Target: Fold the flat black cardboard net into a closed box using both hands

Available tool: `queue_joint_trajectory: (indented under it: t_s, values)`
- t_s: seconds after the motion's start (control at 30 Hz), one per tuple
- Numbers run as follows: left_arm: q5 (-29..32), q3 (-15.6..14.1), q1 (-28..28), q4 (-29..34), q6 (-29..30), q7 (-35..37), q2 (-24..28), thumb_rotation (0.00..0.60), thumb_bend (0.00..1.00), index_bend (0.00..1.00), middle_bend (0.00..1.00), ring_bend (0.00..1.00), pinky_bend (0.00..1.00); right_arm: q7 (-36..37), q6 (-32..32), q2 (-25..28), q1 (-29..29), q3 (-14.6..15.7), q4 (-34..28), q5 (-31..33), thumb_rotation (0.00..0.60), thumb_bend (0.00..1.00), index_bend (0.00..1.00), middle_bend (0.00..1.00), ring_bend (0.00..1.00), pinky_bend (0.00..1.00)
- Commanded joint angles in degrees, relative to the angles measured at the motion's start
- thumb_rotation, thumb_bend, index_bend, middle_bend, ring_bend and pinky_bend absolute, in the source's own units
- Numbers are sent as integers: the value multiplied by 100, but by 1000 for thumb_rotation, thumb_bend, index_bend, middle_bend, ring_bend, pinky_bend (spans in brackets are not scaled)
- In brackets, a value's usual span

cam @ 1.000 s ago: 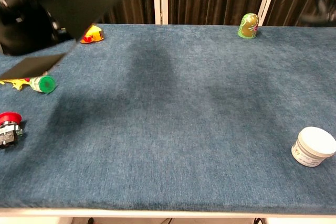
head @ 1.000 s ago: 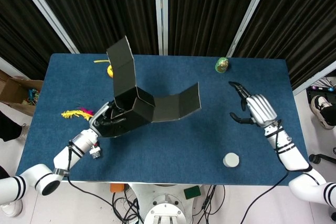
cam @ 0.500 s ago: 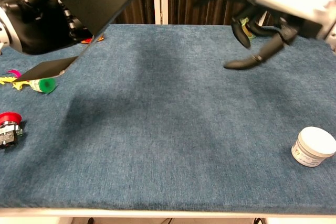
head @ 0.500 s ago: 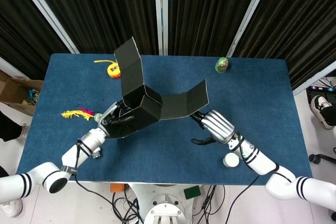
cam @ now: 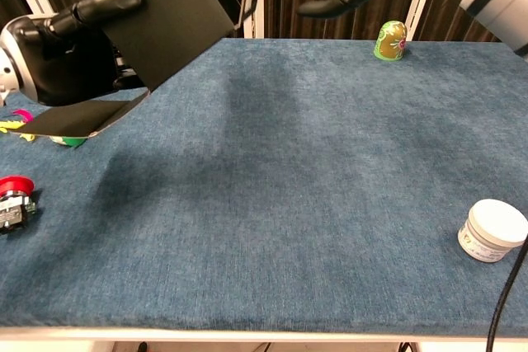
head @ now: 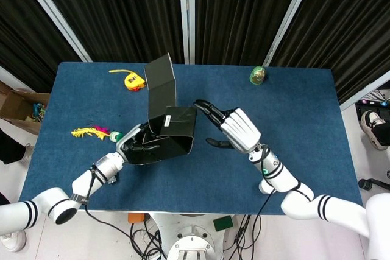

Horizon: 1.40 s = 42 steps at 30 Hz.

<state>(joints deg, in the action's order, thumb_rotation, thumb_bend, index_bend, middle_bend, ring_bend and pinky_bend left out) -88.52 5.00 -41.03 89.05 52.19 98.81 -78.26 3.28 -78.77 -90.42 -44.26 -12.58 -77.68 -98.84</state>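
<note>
Above the blue table, left of the green figurine, the left hand is gripping the half-folded black cardboard net; the right hand is spread, holding nothing, fingertips pressing its side flap. I'd be pushing squarely, bracing underneath.

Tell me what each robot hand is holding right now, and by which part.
The left robot hand grips the black cardboard net by its partly folded lower body. The right robot hand holds nothing; its fingers reach the net's right side.
</note>
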Motion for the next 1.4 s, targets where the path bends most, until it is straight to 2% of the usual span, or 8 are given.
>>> queue_joint_trajectory:
  t_s: [0.03,0.17,0.43,0.6,0.73,0.87,1.13,1.4]
  values:
    - [-34,-48,-60,-66,-49,-162,-18,584,31,292,301,484,807,-104,-51,-75,-74,-43,83,-67,600,64,0,198,711,1000]
    - [-28,-85,-128,-151,-120,-531,-62,583,31,292,301,484,807,-339,-32,-190,-213,-17,212,-216,600,64,20,218,718,1000]
    - [93,-122,-183,-241,-201,-1192,-204,582,31,292,301,484,807,-908,-356,-732,-449,101,1000,-706,600,53,170,275,756,1000]
    - [134,-157,-178,-260,-203,-1476,-286,581,31,292,300,484,807,-949,-531,-1033,-541,86,1347,-742,600,35,176,266,758,1000]
    - [132,-180,-172,-325,-178,-1714,-325,581,31,292,299,484,807,-947,-490,-1104,-592,159,1444,-743,600,36,264,348,774,1000]
    - [164,-197,-166,-430,-176,-1998,-384,582,31,292,297,483,807,-970,-273,-1008,-626,320,1416,-745,600,33,410,407,781,1000]
    - [268,-227,-171,-829,-202,-2938,-794,582,31,294,294,484,807,-1175,78,-952,-705,664,1597,-869,600,39,543,435,789,1000]
    - [377,-276,-179,-1325,-270,-4006,-1365,579,31,295,291,484,807,-1276,334,-1192,-730,1035,2168,-983,600,110,590,457,794,1000]
